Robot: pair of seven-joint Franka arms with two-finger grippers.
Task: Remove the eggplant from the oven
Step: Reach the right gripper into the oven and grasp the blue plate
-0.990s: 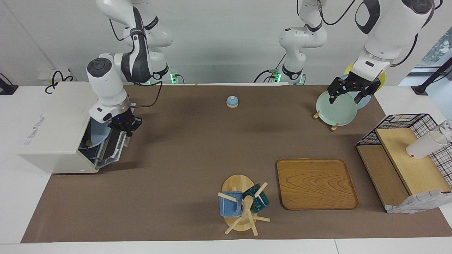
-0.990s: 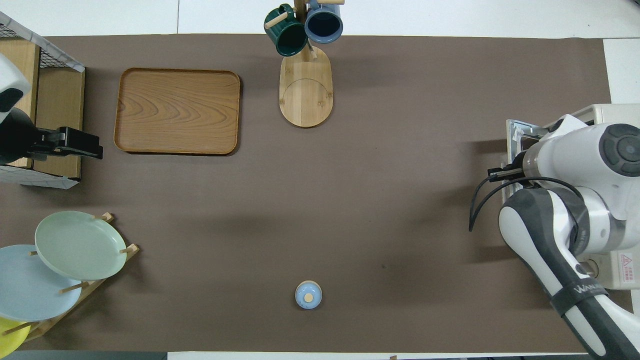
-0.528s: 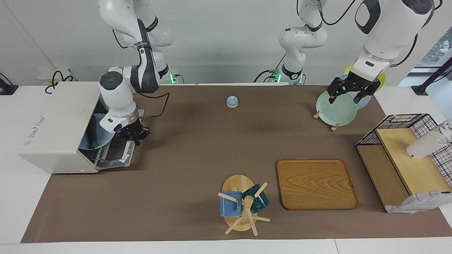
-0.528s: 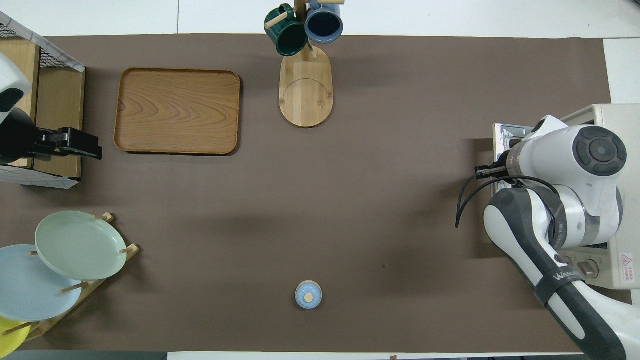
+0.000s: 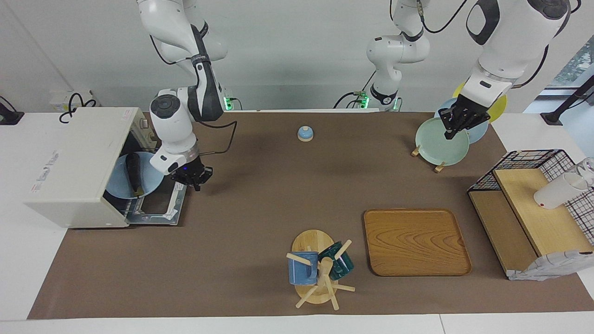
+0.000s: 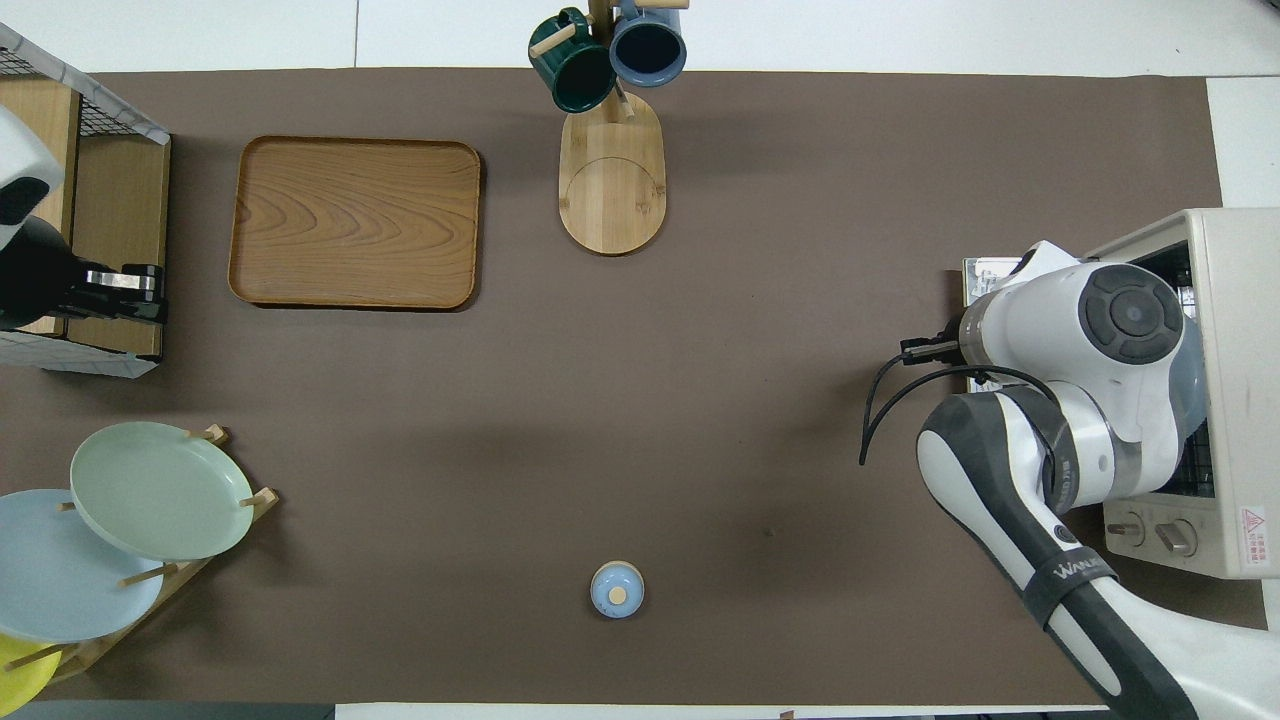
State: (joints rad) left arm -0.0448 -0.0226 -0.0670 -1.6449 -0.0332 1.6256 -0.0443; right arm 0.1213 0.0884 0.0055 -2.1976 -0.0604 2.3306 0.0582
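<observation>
The off-white oven (image 5: 74,157) stands at the right arm's end of the table, its door (image 5: 155,206) lying open and flat. Inside, the dark eggplant (image 5: 133,172) lies on a light blue plate (image 5: 144,183). My right gripper (image 5: 192,181) is at the door's outer edge, near the middle of that edge. In the overhead view the right arm covers its gripper and the eggplant; the oven (image 6: 1235,380) and a corner of the door (image 6: 985,275) show. My left gripper (image 5: 457,121) waits in the air by the wire shelf and also shows in the overhead view (image 6: 125,290).
A plate rack with a green plate (image 5: 441,144) stands at the left arm's end. A wire shelf (image 5: 533,204), a wooden tray (image 5: 415,241), a mug tree (image 5: 318,271) and a small blue lidded jar (image 5: 305,133) also stand on the brown mat.
The oven door has swung from half open down to flat, with my right gripper moving along with its edge away from the oven. The eggplant now shows. My left gripper has closed.
</observation>
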